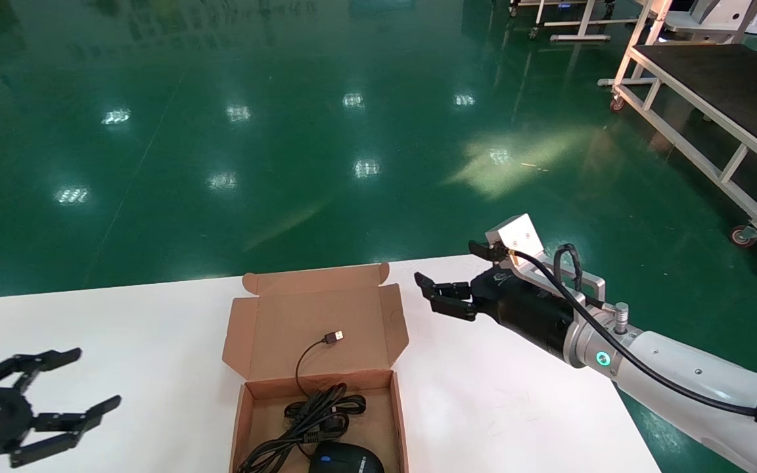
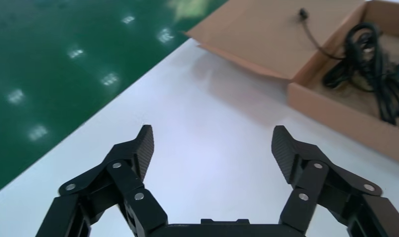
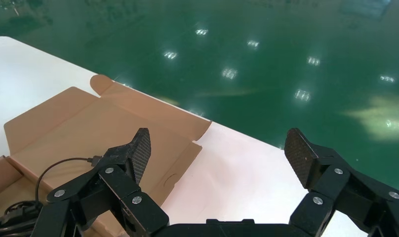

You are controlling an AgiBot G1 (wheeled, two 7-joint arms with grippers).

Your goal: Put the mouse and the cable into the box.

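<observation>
Head view: white table [image 1: 122,309] with an open cardboard box [image 1: 242,420] near its front edge, the lid [image 1: 316,318] laid back flat toward the far side. The mouse [image 1: 345,461], black, sat inside the box at the near end, partly cut off by the bottom of the view. The cable [image 1: 316,415] lay in a loose black bundle in the box just beyond the mouse, touching it. One strand ran up over the hinge wall onto the lid, ending in the USB plug [image 1: 333,337], which rested on the lid's inner face. So the mouse and the bulk of the cable were in the box, while the plug end lay outside the tray, on the lid. The left gripper [image 1: 89,379] hovered low over the table's near left corner, well apart from the box, with its jaws spread wide and nothing between them. Its wrist view showed bare tabletop between the two fingers [image 2: 143,148] and the box off to one side. The right gripper [image 1: 449,265] hung over the table's far right part, beside the lid's right flap but not touching it, pointed toward the box. Its jaws were likewise released and empty, and its wrist view showed the lid and plug past one fingertip. Beyond the table was glossy green floor [image 1: 286,131], with a white-framed cart [image 1: 713,85] at far right.
</observation>
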